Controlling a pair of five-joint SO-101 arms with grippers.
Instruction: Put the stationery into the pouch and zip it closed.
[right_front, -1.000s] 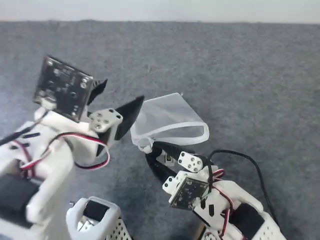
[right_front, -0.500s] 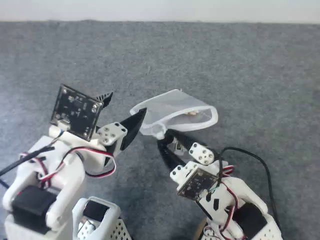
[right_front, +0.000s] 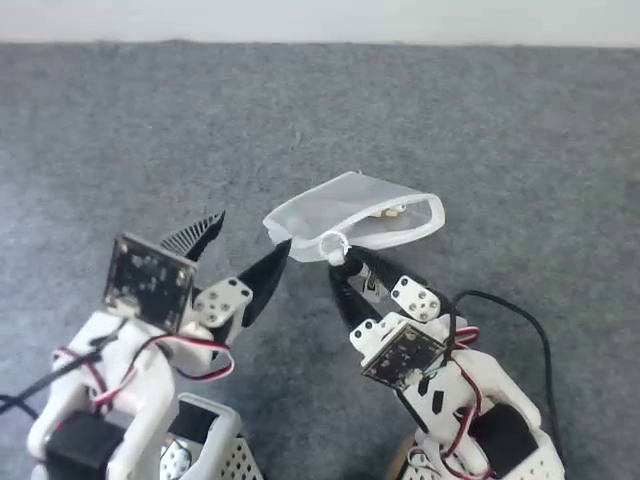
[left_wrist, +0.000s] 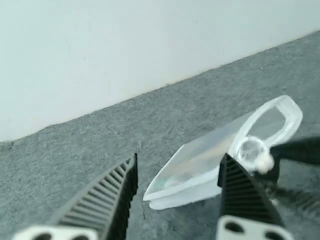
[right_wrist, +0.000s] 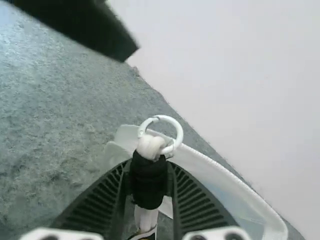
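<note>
Pouch: the translucent white mesh pouch (right_front: 350, 208) is over the grey carpeted bench (right_front: 520, 130), just in front of both arms. Its white-rimmed mouth faces the right arm's side and stands open. I cannot tell if it rests on the bench or is a little lifted.
Zip pull: the zip pull (right_wrist: 148, 172) has a black tab with a small white knob and a white metal ring (right_wrist: 161, 131) on top. It sits at the near edge of the pouch.
Right gripper: the right gripper (right_front: 345, 264) has its jaws clenched on the black tab, just under the ring.
Left gripper: the left gripper (right_front: 248, 236) has its jaws released and spread wide at the closed end of the pouch. One tip is just beside the mesh; I cannot tell if it touches.
Inside: a small pale brown thing (right_front: 390, 211) shows through the mesh near the mouth, too small to tell what it is.
</note>
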